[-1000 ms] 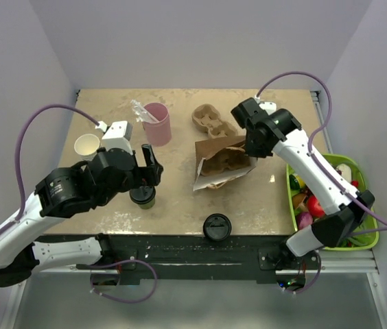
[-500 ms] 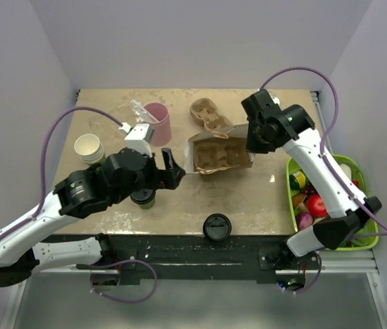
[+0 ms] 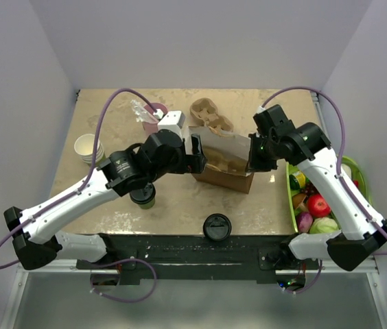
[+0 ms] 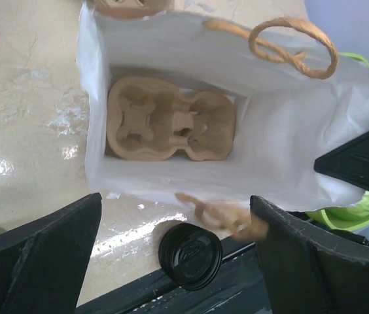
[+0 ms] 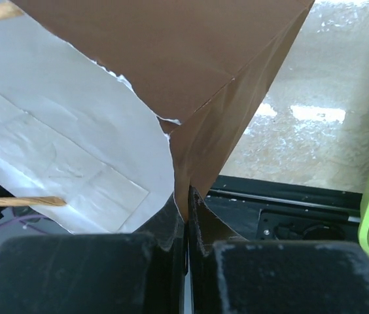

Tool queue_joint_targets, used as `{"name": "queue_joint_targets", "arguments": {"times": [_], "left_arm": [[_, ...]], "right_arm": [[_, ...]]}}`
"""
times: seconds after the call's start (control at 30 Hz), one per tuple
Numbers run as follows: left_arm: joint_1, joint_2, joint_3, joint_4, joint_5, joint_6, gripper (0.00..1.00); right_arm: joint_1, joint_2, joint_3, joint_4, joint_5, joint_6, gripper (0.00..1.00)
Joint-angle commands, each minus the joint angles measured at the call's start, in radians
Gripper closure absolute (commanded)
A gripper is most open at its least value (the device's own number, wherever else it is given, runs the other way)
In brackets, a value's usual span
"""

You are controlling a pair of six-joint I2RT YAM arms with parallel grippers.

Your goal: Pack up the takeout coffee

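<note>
The takeout coffee [image 3: 143,199], an olive-green cup with a black lid, stands on the table left of centre, half hidden under my left arm. A brown paper bag [image 3: 229,166] stands upright mid-table. My right gripper [image 3: 252,162] is shut on its right rim [image 5: 188,190]. Hovering at the bag's left rim, my left gripper [image 3: 197,155] is open with nothing in it. From the left wrist the bag's white inside [image 4: 289,131] shows, with a cardboard cup carrier [image 4: 170,122] on its floor. That gripper [image 4: 175,204] spans the near rim.
A loose black lid [image 3: 217,226] lies by the front edge. Paper cups [image 3: 87,147] are stacked far left, a pink tumbler [image 3: 154,110] and a second carrier [image 3: 210,117] sit at the back. A green basket [image 3: 355,171] of toy food stands right.
The bag went from tipped towards the front to standing upright as my right gripper raised its rim. My left arm swung right, from over the coffee cup to the bag's left rim.
</note>
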Motion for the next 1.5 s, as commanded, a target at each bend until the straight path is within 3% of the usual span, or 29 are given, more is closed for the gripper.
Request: {"name": "queue_joint_targets", "arguments": {"times": [0.0,0.07,0.2,0.4,0.43,0.5,0.53,0.57,0.67,0.7,0.73,0.77,0.83,0.87,0.93,0.97,1.07,1.2,1.3,1.47], "left_arm": [[0.011,-0.059,0.026,0.090,0.039,0.042,0.00],[0.011,-0.087,0.038,0.087,0.029,0.054,0.00],[0.015,-0.121,0.059,0.048,-0.014,0.053,0.00],[0.029,-0.125,0.065,-0.025,-0.056,0.037,0.00],[0.031,-0.133,0.065,-0.048,-0.066,0.037,0.00],[0.046,-0.141,0.066,-0.093,-0.122,0.019,0.00],[0.057,-0.151,0.068,-0.148,-0.142,-0.002,0.00],[0.075,-0.159,0.063,-0.179,-0.159,-0.016,0.00],[0.193,-0.219,-0.004,-0.245,-0.136,-0.041,0.00],[0.237,-0.240,-0.030,-0.252,-0.138,-0.047,0.00],[0.256,-0.280,-0.076,-0.268,-0.136,-0.055,0.00],[0.273,-0.297,-0.095,-0.280,-0.132,-0.061,0.00],[0.325,-0.326,-0.147,-0.306,-0.116,-0.064,0.00],[0.346,-0.329,-0.161,-0.311,-0.100,-0.064,0.01],[0.417,-0.342,-0.199,-0.335,-0.103,-0.082,0.00],[0.441,-0.351,-0.216,-0.328,-0.103,-0.078,0.00],[0.570,-0.386,-0.286,-0.294,-0.051,-0.035,0.00],[0.838,-0.400,-0.382,-0.259,0.087,0.037,0.01],[0.978,-0.432,-0.432,-0.233,0.154,0.069,0.01],[0.994,-0.465,-0.458,-0.219,0.197,0.089,0.01]], "right_arm": [[-0.001,-0.005,0.020,0.031,-0.042,0.015,0.95],[-0.001,0.004,0.047,0.039,-0.033,0.020,0.92],[-0.004,0.025,0.111,0.027,0.001,0.031,0.66],[-0.004,0.033,0.164,0.007,0.096,0.005,0.60],[-0.004,0.029,0.181,0.010,0.116,-0.018,0.51],[-0.002,0.010,0.238,0.040,0.139,-0.058,0.42],[-0.004,-0.002,0.255,0.063,0.132,-0.114,0.31],[-0.005,-0.019,0.271,0.127,0.115,-0.150,0.28],[0.004,-0.063,0.305,0.200,-0.066,-0.264,0.10],[0.033,-0.042,0.322,0.192,-0.109,-0.274,0.10],[0.092,-0.025,0.334,0.191,-0.050,-0.270,0.07],[0.295,-0.002,0.354,0.192,0.025,-0.264,0.05],[0.463,0.120,0.394,0.200,0.108,-0.267,0.02],[0.573,0.172,0.452,0.229,0.115,-0.268,0.02],[0.677,0.327,0.546,0.228,0.186,-0.311,0.02],[0.759,0.378,0.675,0.208,0.225,-0.319,0.02],[0.803,0.517,0.819,0.243,0.248,-0.293,0.02],[0.808,0.559,0.708,0.348,0.341,-0.217,0.02],[0.806,0.553,0.603,0.424,0.392,-0.156,0.03],[0.776,0.573,0.505,0.407,0.414,-0.043,0.09]]}}
